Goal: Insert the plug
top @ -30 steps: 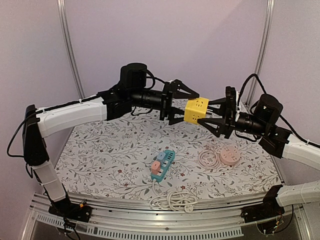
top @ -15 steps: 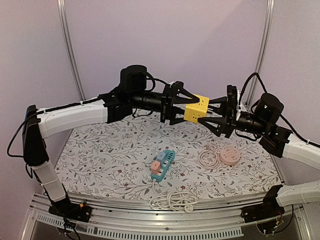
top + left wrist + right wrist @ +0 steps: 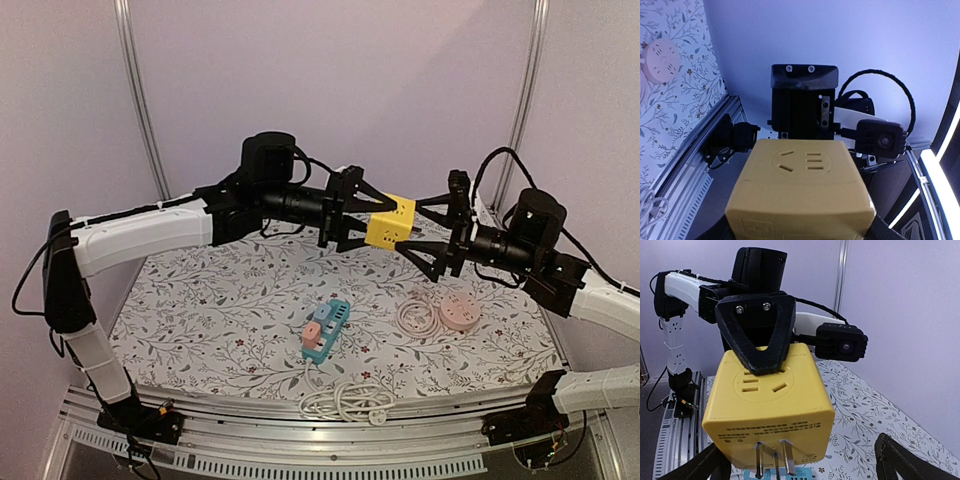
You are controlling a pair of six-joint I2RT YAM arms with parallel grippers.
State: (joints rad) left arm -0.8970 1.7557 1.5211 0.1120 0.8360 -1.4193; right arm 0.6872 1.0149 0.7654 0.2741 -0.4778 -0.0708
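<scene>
The plug is a yellow cube adapter [image 3: 390,222] with three metal prongs [image 3: 772,457] on its right side, held in the air above the table's back half. My left gripper [image 3: 377,222] is shut on it; one black finger [image 3: 757,335] presses on its top socket face, and the cube [image 3: 800,190] fills the left wrist view. My right gripper [image 3: 422,232] faces the cube from the right, open wide, its fingertips [image 3: 895,457] standing clear of the cube's sides. A teal power strip [image 3: 326,328] lies on the table below.
The teal strip carries a pink and a blue plug. A white coiled cable [image 3: 345,400] lies at the table's near edge. A round pink socket [image 3: 459,313] with its own white cord sits to the right. Purple walls close the back.
My left gripper has closed onto the yellow cube. My right gripper, which held the cube before, has opened wide and let it go. The cube has stayed in place.
</scene>
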